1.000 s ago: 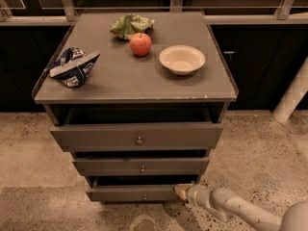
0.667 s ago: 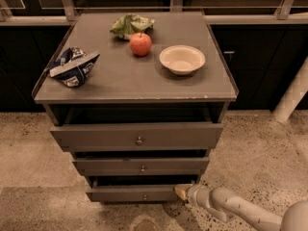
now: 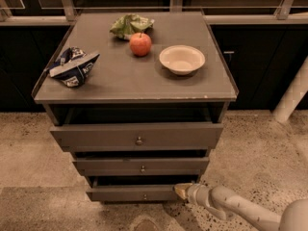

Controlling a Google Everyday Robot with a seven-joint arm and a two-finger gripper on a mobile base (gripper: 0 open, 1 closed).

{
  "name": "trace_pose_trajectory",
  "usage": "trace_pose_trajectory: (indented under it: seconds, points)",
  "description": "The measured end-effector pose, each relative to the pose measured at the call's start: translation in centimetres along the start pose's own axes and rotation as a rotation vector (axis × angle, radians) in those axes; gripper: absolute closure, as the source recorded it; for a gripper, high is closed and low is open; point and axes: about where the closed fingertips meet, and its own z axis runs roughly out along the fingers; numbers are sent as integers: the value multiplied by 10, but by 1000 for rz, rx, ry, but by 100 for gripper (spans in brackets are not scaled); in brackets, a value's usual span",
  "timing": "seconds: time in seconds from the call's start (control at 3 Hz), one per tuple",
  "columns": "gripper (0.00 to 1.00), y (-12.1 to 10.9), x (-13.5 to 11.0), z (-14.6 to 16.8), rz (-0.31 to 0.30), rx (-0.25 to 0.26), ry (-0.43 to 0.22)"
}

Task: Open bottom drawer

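Pincer [image 3: 181, 191] smooth pale plastic, beside matt grey bottom drawer [image 3: 120, 194]; knob [image 3: 145, 196] metal.

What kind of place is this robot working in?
Probably an office snack area or kitchenette: a grey drawer cabinet holds an apple, a bowl and a snack bag, and dark cupboards stand behind. The gripper sits at the bottom drawer's right end.

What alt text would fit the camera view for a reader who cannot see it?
The robot's gripper sits low at the right end of the bottom drawer of a grey three-drawer cabinet, to the right of its knob. On top lie an apple, a white bowl, a green bag and a blue bag.
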Motion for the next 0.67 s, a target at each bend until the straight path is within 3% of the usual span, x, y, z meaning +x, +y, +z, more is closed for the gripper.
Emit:
trace_pose_trajectory:
  seconds: [0.33, 0.67]
  points:
    - [100, 4, -31, -9, -59, 17, -35]
    - [100, 4, -31, -9, -59, 17, -35]
